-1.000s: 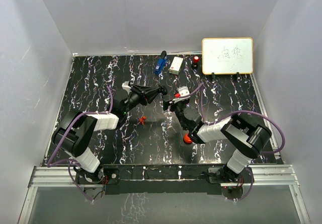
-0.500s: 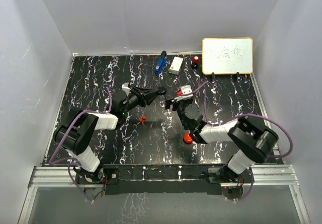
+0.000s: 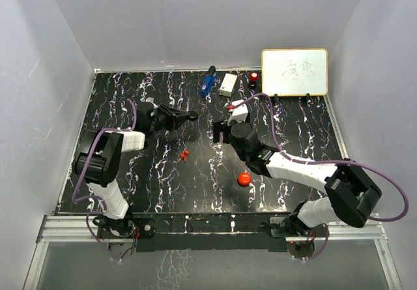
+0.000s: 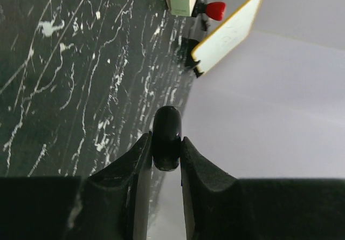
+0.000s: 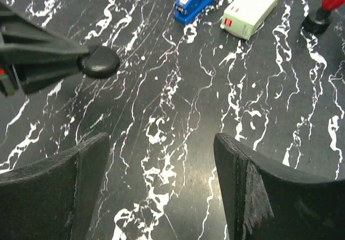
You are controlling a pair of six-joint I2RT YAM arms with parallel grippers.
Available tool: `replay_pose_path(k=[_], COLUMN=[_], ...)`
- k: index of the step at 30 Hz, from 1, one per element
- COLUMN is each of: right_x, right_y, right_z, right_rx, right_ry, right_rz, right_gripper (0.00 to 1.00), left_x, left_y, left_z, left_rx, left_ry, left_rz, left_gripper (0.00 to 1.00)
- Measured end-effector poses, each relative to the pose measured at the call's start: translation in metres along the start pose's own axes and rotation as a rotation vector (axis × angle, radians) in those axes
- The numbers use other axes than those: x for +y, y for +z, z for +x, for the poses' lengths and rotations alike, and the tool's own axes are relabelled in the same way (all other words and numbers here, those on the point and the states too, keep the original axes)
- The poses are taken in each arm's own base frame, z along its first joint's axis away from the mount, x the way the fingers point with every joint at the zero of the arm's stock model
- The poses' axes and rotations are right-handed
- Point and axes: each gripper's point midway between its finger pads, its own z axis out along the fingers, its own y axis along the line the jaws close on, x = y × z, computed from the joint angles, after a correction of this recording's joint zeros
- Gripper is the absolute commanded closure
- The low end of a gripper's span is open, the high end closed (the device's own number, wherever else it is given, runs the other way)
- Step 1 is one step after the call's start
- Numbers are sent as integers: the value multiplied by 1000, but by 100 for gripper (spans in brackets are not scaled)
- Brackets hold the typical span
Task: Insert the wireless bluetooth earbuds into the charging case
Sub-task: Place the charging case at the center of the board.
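Left claw (image 4: 166, 155): my two fingers are pressed together on the black round disc (image 4: 166, 135). I hold it by its flat faces, so my wrist camera sees it edge-on.
Place of the disc: it is out in front of my left arm, over the far half of the table (image 3: 117, 101). I cannot tell if it touches the surface.
Right claw (image 5: 161, 183): my fingers (image 5: 56, 178) stand wide apart, with only the marble pattern of the table between them. This claw is just to the right of the disc, not touching it.
Earbuds: one tiny red piece (image 3: 185, 154) lies on the table, between my two arms and nearer to me than the left claw, apart from both claws. The mostly black one I cannot make out against the dark surface.
Red round puck (image 3: 244, 179): it lies on the table close beside my right forearm.
Far edge: a blue stapler (image 5: 200, 0), a white box (image 5: 252, 8), a red-topped stamp (image 3: 253, 77) and a whiteboard (image 3: 294, 72) are there.
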Motion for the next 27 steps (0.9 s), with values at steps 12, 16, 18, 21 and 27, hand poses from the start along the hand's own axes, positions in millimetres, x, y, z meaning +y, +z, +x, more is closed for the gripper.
replay_pose_path(k=[12,16,18,21,27], right_x=[-7,-8,-9,-10,-16], right_y=[-21,-26,-29,-34,-49], right_z=[36,49,55,65,89], right_rx=[185,265,291,338,450], right_ry=[13,26,34,42,67], right_rz=[5,16,19,23,53], right_gripper=[25,25,25,25,26], left_x=[12,40,54,62,54], left_y=[15,16,16,17,20], left_z=[-34,-39,-40,-42,-51], left_rx=[-66,-61,-53,-48,-70], left_ry=[344,379,388,403,454], left_rz=[-223,-316,-356,-386,-391], left_gripper=[100,100,100,100,95])
